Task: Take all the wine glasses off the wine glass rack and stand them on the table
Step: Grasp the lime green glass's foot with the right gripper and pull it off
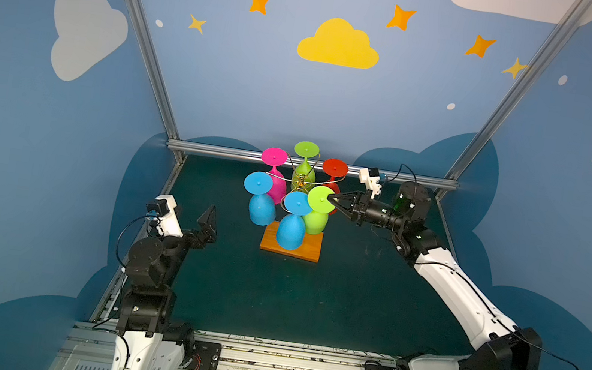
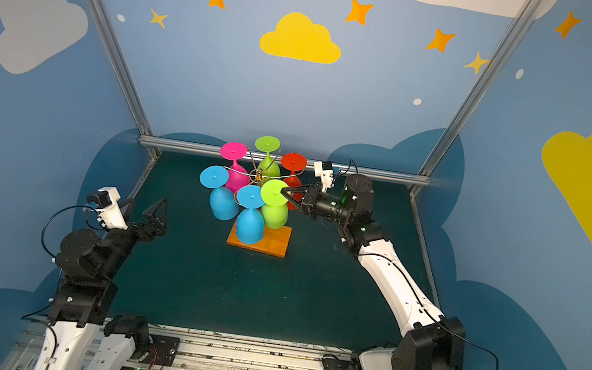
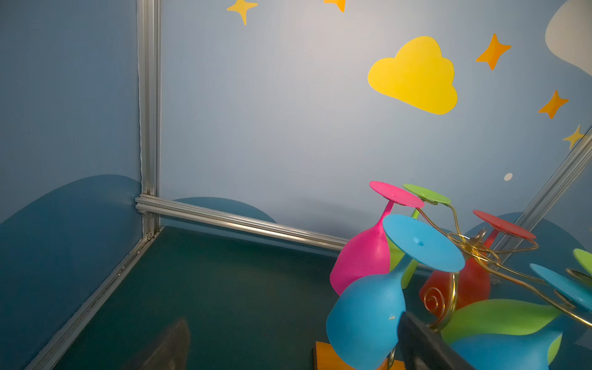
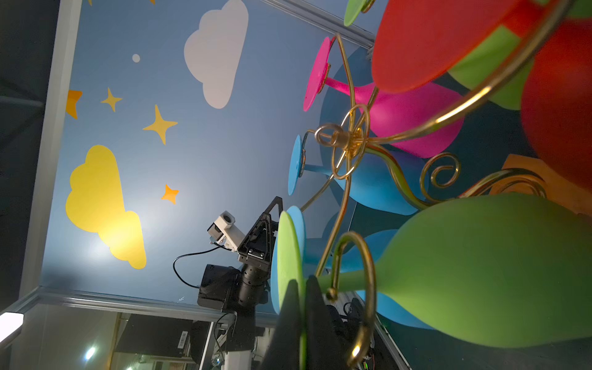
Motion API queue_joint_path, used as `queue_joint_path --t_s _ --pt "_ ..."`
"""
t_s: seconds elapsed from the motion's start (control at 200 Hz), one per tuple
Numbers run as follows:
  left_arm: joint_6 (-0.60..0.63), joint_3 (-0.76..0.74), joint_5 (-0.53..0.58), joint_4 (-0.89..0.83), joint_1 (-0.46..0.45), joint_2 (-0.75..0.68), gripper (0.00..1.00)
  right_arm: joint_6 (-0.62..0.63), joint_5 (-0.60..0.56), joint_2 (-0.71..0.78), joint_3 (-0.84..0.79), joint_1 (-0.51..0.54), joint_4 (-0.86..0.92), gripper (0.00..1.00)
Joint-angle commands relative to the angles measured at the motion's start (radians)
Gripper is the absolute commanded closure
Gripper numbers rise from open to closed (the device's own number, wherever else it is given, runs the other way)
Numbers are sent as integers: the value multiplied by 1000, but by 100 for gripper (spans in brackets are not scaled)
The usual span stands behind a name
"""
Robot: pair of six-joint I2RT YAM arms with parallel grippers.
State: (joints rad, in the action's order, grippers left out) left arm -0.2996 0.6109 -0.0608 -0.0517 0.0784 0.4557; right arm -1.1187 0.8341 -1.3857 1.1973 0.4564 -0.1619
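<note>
Right wrist view: the right hand (image 4: 302, 283) is clamped tight on the rim of the round foot of the lime-green matte wine glass (image 4: 480, 272). The glass hangs upside down, its stem cradled in a curled arm of the thin gold wire wine glass rack (image 1: 309, 250), which stands on an orange-brown wooden base. A sky-blue upside-down glass (image 1: 291, 228) hangs just beside it. Their two foot discs overlap in both top views, and I cannot tell whether they touch. A red upside-down glass (image 1: 335, 168) hangs close behind the right hand. The rack stands around the middle of the dark green tabletop (image 1: 270, 300), its base well away from the aluminium rear rail (image 1: 213, 150). Bare tabletop spreads in front of the base and off to the right. The left hand (image 2: 143, 211) hovers near the tabletop's left edge, fingers spread wide, holding nothing, well apart from the rack.
</note>
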Motion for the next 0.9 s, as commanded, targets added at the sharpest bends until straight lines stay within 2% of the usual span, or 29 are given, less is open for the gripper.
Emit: queue_joint_path --t_s 0.0,0.896 --pt "-3 -7 -8 19 5 -10 0 8 2 -14 45 7 -40 100" --pt "0 -8 -4 21 5 -10 0 -83 -28 -77 75 -89 -146 100"
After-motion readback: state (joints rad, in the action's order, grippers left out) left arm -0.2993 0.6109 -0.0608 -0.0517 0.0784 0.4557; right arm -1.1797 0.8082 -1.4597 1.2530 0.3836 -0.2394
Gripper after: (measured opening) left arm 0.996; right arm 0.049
